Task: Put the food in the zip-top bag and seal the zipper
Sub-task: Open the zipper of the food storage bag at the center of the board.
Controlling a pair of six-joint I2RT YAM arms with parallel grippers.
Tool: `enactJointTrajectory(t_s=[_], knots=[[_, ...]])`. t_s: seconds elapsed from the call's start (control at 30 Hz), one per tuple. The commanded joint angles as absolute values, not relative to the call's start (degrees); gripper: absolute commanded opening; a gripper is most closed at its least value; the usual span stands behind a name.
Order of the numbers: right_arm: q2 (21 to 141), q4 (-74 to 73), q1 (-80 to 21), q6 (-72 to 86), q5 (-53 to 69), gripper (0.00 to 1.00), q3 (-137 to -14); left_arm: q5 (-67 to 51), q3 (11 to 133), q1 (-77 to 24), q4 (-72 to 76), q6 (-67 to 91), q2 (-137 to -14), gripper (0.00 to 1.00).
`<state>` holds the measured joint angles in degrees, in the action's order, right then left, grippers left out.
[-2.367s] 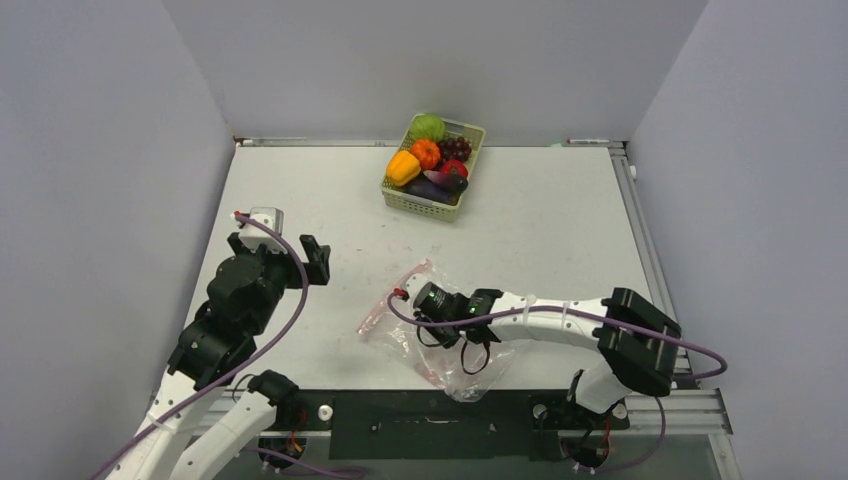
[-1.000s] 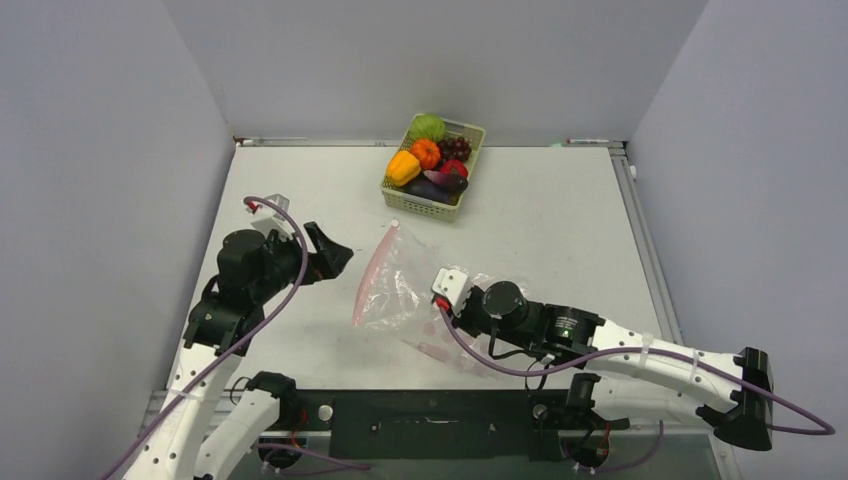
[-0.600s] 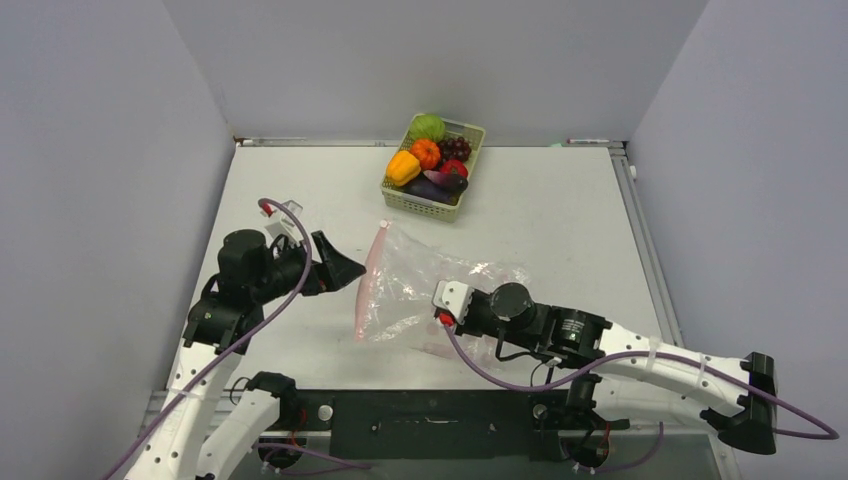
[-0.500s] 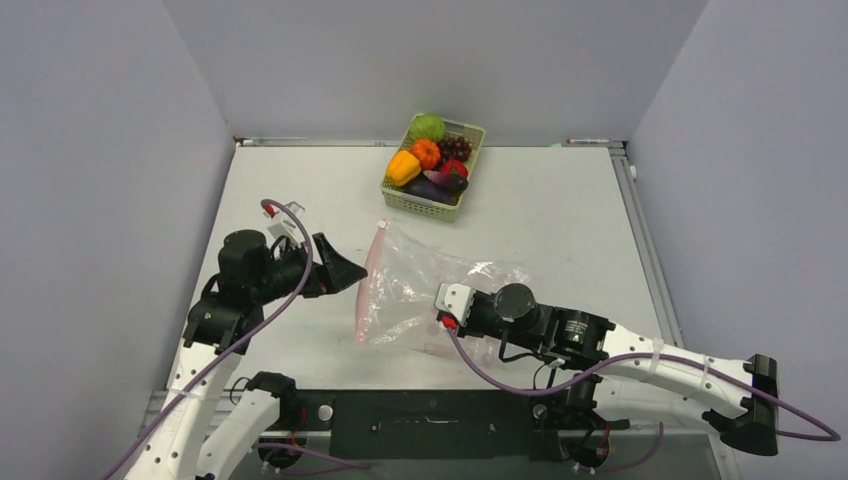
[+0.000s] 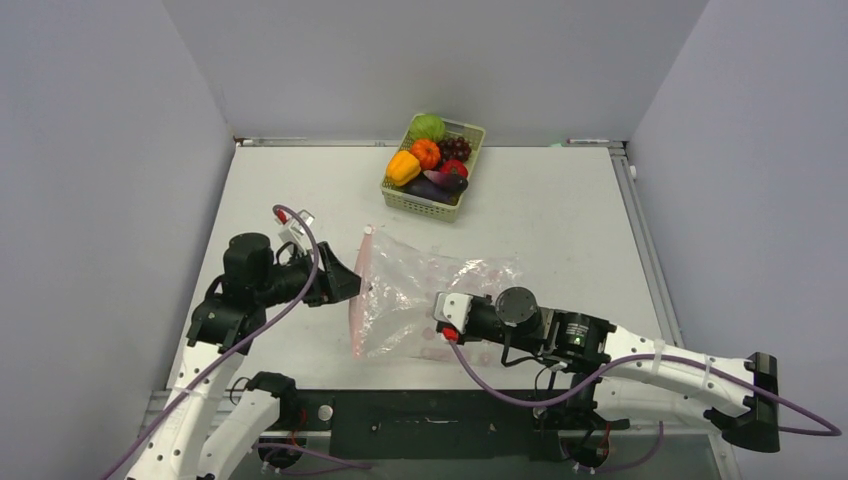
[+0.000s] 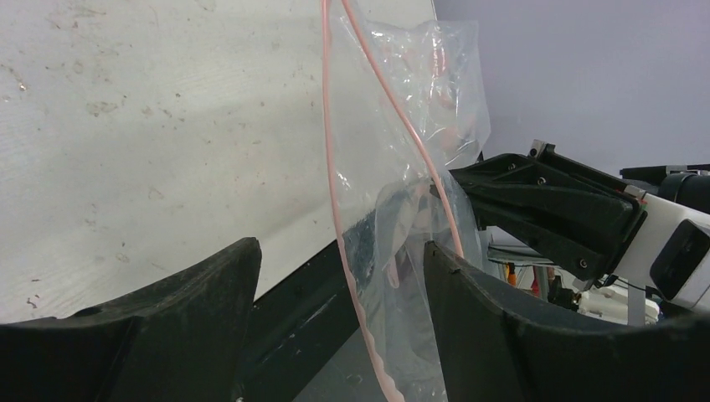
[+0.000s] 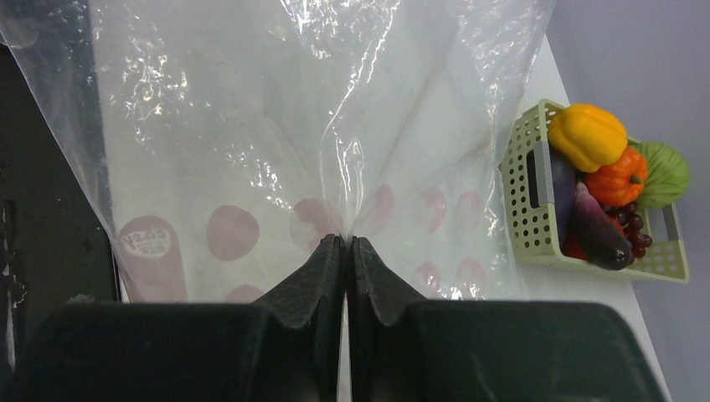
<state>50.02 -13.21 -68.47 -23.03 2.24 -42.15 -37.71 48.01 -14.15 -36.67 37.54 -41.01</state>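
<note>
Zip-top bag (image 5: pixel 425 295) was empty and held up above the table (image 5: pixel 560 230), mid-frame in the top view, with the zipper (image 5: pixel 358 312) running down its left edge. Left gripper (image 5: pixel 347 285) sat right at that edge. Right gripper (image 5: pixel 437 322) came in from lower right onto the bag's lower body. Food (image 5: pixel 432 160) all sat in the basket (image 5: pixel 425 207) at top centre, well apart from the bag.

Left wrist: fingers (image 6: pixel 192 310) were spread wide. The zipper strip ran up through the gap at centre frame, with no pinch on it. Two pink tracks diverged toward the bottom, so I'd judge the mouth unsealed and partly open. The right gripper's black fingers showed at right, behind the film.

Right wrist: fingers (image 7: pixel 331 268) were pressed together on a fold of bag film at lower centre, pink dots either side. Basket with food sat at the right edge.

Progress, my read: bag presented, nothing loaded. Left to do: grip the mouth edge, open it, move every piece in, run the zipper shut.
</note>
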Motion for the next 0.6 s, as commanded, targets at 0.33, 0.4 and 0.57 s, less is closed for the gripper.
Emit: enactJointTrajectory(t_s=[0.33,0.4,0.57], knots=[[51.49,-8.12,-70.18,-25.14,0.18,0.05,-44.64,-42.25,46.08,-13.92,-34.55,36.23,-41.58,0.41],[51.74,-7.95,-70.21,-24.99,0.18,0.05,-44.57,-42.88,45.78,-13.89,-33.79,36.45,-41.95,0.3],[52.41,-6.94,-70.26,-24.34,-1.65,0.05,-44.56,-44.14,46.03,-13.95,-31.66,37.16,-43.32,0.06]])
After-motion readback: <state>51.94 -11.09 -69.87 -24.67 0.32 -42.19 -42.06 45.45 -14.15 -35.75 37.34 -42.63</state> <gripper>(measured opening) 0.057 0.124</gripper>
